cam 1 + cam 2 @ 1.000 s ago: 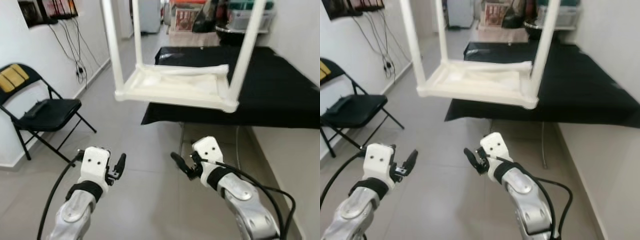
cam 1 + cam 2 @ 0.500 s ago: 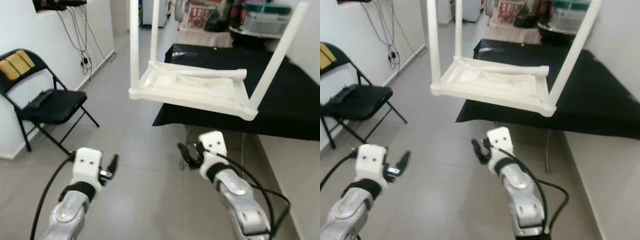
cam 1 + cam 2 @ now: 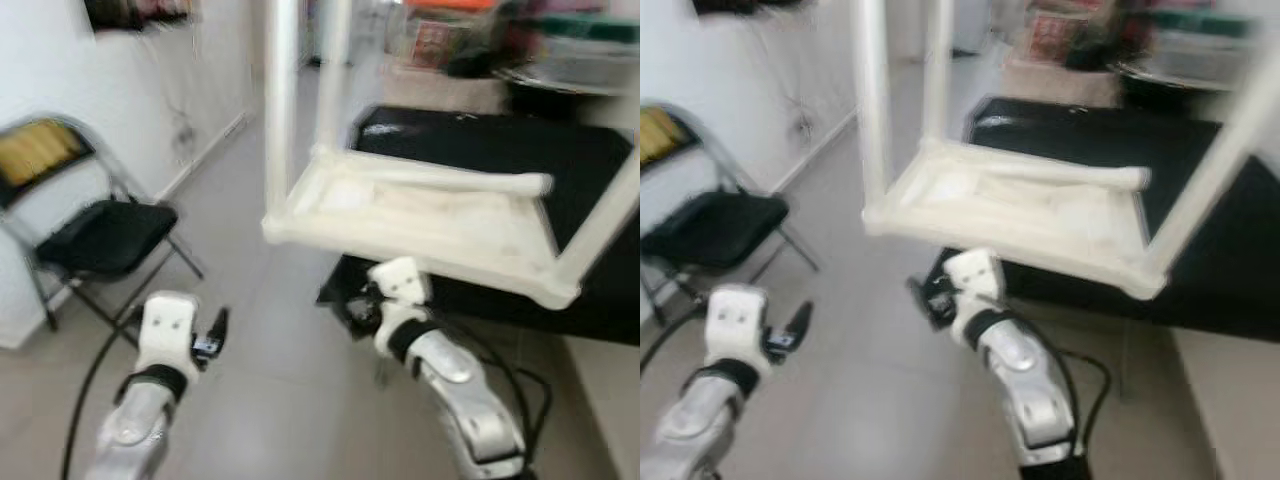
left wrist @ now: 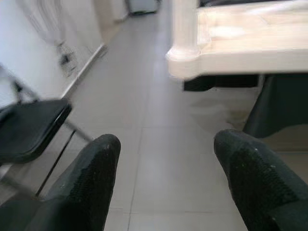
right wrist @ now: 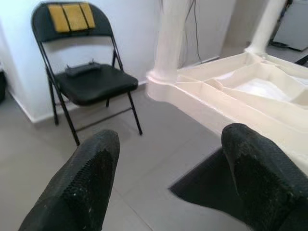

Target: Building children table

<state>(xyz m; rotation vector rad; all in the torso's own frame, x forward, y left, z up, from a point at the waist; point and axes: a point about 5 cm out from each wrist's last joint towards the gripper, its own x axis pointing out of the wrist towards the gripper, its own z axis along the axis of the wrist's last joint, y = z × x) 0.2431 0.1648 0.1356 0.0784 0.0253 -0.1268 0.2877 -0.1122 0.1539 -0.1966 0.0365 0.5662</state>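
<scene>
Two empty pincers, left [image 4: 163,185] and right [image 5: 166,185], gape; upturned table [image 3: 420,225] legs point up.

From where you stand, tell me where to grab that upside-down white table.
Probably the near corner leg of the white table: it stands upright, slim and round, with open floor beside it. Bring the open left gripper in from the chair side, closing around the leg just above the tabletop frame.

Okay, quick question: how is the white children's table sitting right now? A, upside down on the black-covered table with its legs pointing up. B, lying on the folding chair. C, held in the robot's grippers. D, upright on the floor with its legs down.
A: the white children's table rests top-down on the black-covered table, legs pointing up, while the left gripper and right gripper are open and hold nothing.
</scene>
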